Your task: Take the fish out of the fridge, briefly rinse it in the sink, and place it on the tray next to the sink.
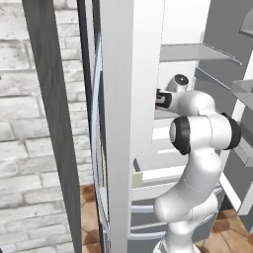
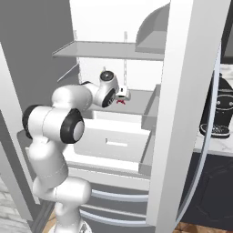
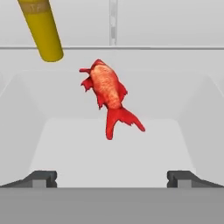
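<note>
The red-orange fish (image 3: 109, 96) lies on a white shelf inside the open fridge (image 2: 109, 50), head towards the back wall and tail towards me. My gripper (image 3: 111, 178) is open, its two dark fingertips (image 3: 41, 178) set wide apart just short of the tail, with nothing between them. From the right base view the hand (image 2: 124, 94) reaches onto the middle shelf, and a bit of the fish (image 2: 121, 101) shows red just beyond it. In the left base view the fridge's white upright (image 1: 123, 99) covers the front of the hand.
A yellow cylinder (image 3: 43, 30) stands at the back left of the shelf, beyond the fish. Another shelf (image 2: 104, 49) hangs above the hand and white drawers (image 2: 113, 143) lie below. A dark appliance (image 2: 220, 113) stands on the counter right of the fridge.
</note>
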